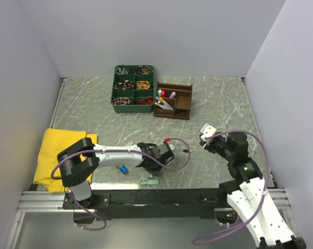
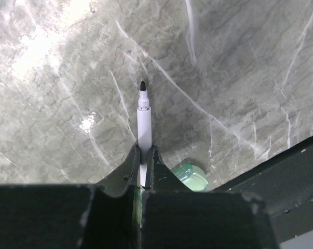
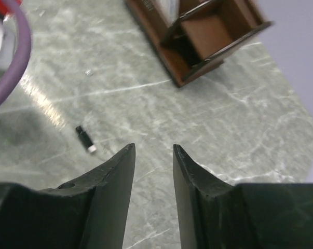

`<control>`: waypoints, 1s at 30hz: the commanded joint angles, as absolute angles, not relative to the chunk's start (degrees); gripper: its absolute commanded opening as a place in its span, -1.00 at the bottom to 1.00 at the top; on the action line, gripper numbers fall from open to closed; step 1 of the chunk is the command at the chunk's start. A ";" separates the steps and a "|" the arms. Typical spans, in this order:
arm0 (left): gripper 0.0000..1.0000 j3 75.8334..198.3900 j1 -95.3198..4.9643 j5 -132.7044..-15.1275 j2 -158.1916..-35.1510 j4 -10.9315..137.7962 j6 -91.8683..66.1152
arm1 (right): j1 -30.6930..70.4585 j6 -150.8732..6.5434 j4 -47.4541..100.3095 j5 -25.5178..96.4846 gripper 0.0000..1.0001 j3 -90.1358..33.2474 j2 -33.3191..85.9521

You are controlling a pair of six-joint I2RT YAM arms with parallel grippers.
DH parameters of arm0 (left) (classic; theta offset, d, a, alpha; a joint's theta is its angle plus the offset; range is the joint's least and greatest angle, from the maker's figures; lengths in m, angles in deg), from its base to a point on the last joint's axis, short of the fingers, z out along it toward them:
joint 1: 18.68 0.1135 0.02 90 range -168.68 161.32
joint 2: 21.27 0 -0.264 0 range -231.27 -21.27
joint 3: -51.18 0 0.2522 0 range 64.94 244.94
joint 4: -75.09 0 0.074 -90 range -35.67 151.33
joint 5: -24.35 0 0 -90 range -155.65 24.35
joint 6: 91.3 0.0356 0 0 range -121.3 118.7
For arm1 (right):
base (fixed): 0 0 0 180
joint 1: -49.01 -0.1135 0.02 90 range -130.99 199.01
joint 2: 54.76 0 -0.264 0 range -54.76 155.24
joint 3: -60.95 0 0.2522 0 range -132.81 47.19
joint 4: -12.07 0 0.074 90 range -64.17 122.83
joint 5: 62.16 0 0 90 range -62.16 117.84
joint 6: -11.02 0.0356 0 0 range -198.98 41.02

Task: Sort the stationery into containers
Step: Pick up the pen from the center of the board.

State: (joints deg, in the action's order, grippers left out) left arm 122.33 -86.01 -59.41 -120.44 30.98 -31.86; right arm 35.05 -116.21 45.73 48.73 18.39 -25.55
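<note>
Left pincer (image 2: 143, 155) clamped tight on a white marker (image 2: 144, 119), gripped low on the barrel; uncapped black tip points away from the wrist, over bare counter (image 2: 239, 93); whether the tip touches the counter cannot be told. From the top camera the left pincer (image 1: 164, 153) sits well to the near side of the wooden desk organiser (image 1: 183, 101), roughly in line with its left end. A mint-green piece (image 2: 192, 176) lies on the counter just beside the pincer's fingers; in the top view it lies (image 1: 150, 182) nearer still to the arm bases, far from the organiser. A blue cap (image 1: 124, 169) lies near and left of the organiser, close to the left arm's forearm. Right pincer (image 3: 153, 150) empty, jaws parted by a moderate gap, aimed at the counter short of the organiser (image 3: 198, 46), which fills the upper part of the right wrist view. A small black cap (image 3: 85, 138) lies on the counter on the near side of the organiser, left of the right pincer's fingers. Several pens (image 1: 164, 98) stand in the organiser's left compartments, pink and yellow ends showing. A green six-compartment tray (image 1: 113, 88) stands touching or just beside the organiser's left side. A yellow cloth (image 1: 55, 150) lies far near-left of the organiser, at the counter's edge.
</note>
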 commanded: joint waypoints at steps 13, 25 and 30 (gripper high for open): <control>-0.99 118.82 -72.12 -66.79 -124.01 37.69 -18.96 | 39.78 -146.74 64.94 75.92 0.06 9.58 3.32; -0.99 118.02 -67.20 -72.51 -121.11 37.51 -21.16 | 37.76 -155.26 61.51 72.06 0.02 3.70 19.49; -0.99 119.61 -66.49 -74.27 -121.28 37.16 -22.65 | 36.53 -152.90 63.98 70.74 -0.08 -3.16 28.46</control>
State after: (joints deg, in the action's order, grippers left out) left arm 120.54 -67.56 -76.05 -119.33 42.19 -22.18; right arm 37.59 -152.76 64.27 71.79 2.63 24.61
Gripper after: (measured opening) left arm 0.042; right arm 0.469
